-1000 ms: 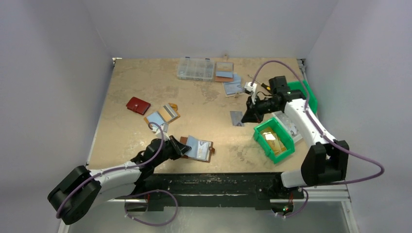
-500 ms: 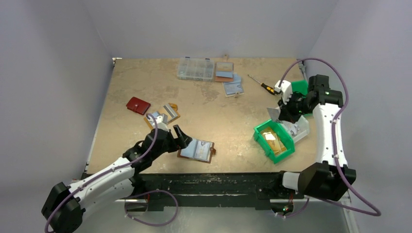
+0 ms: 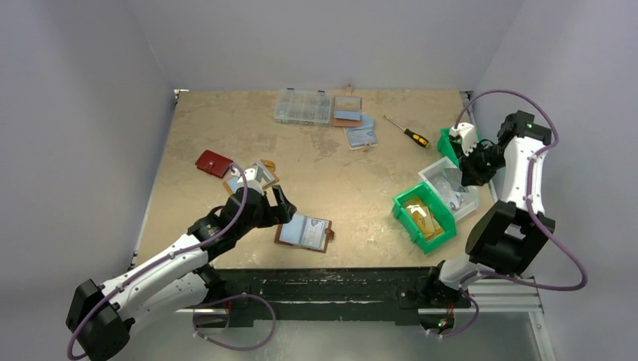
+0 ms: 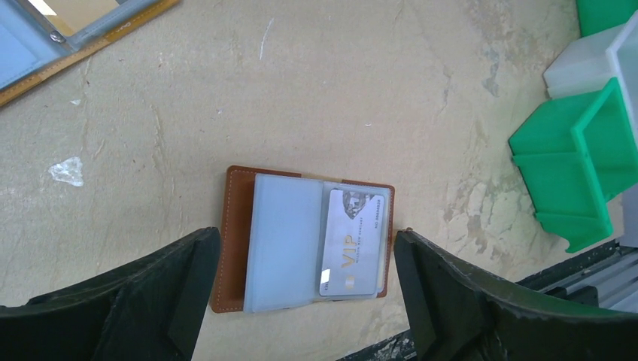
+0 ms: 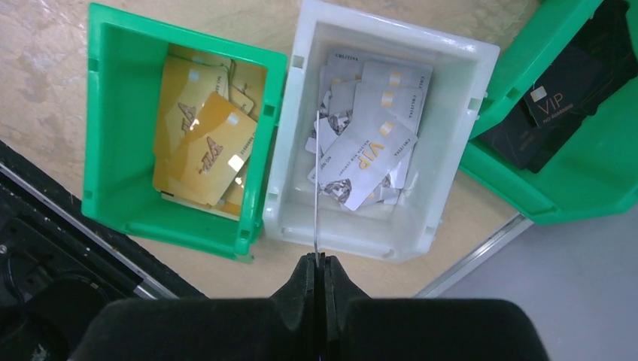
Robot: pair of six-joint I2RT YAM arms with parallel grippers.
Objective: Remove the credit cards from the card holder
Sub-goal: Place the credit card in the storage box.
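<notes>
Swinging away from the middle of the table, the right arm now hangs over the bins well to the right of the card holder (image 3: 305, 233), and the left arm has drawn back off the holder's left edge, up and away from it.

That holder lies open and flat on the table (image 3: 331, 173), leather side down, near the front edge. Its left sleeve looks blank and pale. Its right sleeve shows a silvery card (image 4: 351, 244) with "VIP" on it. The left gripper (image 4: 307, 235) hovers above the holder, fingers spread wide, one to each side and touching nothing.

Far to the holder's right, the right gripper (image 5: 317, 259) has its fingers pressed together on a grey card (image 5: 317, 188), pinched at one end and seen edge-on from the wrist. It hangs over the white bin (image 5: 391, 34), where silver cards (image 5: 361, 158) lie in a heap. Between that bin and the holder stands a green bin (image 5: 101, 113) with gold cards (image 5: 199, 135) inside. Beyond the white bin, farther from the holder, a second green bin (image 5: 587, 173) holds black cards (image 5: 553, 105).

A red wallet (image 3: 214, 163) sits shut, up and to the holder's left.
</notes>
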